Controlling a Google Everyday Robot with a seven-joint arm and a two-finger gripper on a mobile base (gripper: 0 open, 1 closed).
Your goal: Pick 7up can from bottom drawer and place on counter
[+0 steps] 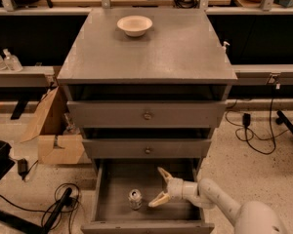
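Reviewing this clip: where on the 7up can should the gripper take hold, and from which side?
Grip the 7up can mid-wall, across its round body, coming from the view's right, where the open gripper hangs over the bottom drawer. It stands upright, clear of the walls.

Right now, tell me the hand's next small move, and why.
Probably ease the hand toward the 7up can until its open fingers straddle it. The can stands upright on the floor of the bottom drawer, just beyond the fingertips. They are spread wide and not touching it, so closing now would likely catch nothing.
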